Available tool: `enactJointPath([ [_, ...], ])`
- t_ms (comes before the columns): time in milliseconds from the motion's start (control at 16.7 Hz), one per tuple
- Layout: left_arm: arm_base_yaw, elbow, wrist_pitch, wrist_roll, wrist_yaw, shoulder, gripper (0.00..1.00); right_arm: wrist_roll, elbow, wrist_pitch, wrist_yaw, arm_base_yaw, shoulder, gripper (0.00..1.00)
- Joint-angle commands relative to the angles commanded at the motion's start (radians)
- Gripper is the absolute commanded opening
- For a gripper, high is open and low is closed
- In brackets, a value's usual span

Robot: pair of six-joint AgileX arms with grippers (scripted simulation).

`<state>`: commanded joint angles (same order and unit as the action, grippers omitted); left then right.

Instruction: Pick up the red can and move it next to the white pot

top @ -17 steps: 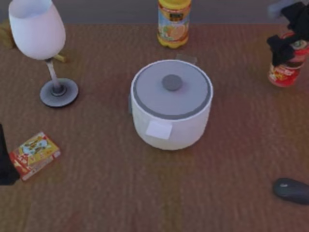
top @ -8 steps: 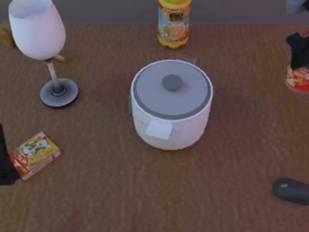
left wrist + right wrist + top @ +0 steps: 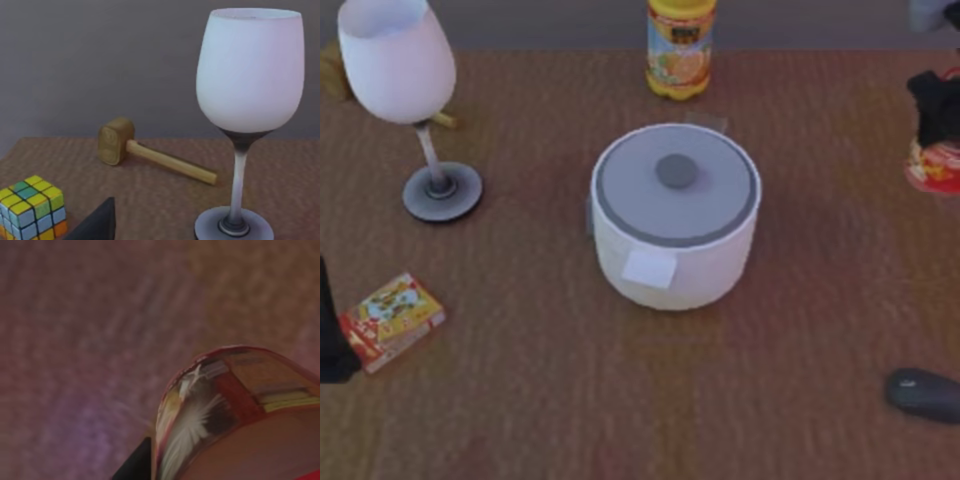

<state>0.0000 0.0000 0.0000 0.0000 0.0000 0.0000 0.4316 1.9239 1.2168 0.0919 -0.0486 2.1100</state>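
At the table's right edge, the right gripper [image 3: 936, 120] is closed around the red can [image 3: 936, 167], lifted up. From there the white pot [image 3: 675, 215] sits well off toward the left, in the middle. Left arm waits far left.

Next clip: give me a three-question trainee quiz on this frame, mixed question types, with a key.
1. True or false: the red can stands touching the white pot.
2. Which claw is at the red can? A) left claw B) right claw C) neither
3. Fill in: the tall thing at the table's far left corner is a white wine ____.

Key:
1. False. The can is at the table's right edge, well apart from the pot in the middle.
2. B. The right claw is over the can; the left arm sits parked at the left edge.
3. glass.
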Motion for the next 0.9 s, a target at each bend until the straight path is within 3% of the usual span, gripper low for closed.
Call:
enactJointPath([
  [180,0.0,0.0,0.0,0.0,0.0,0.0,1.0,-0.126,-0.053,-0.042,-0.025,-0.045,-0.011,0.0],
  [660,0.0,0.0,0.0,0.0,0.0,0.0,1.0,-0.635,-0.254,-0.209,-0.127,-0.212,-0.066,0.0],
  [900,0.0,0.0,0.0,0.0,0.0,0.0,1.0,-0.737,-0.31,-0.251,-0.153,-0.255,-0.081,0.0],
])
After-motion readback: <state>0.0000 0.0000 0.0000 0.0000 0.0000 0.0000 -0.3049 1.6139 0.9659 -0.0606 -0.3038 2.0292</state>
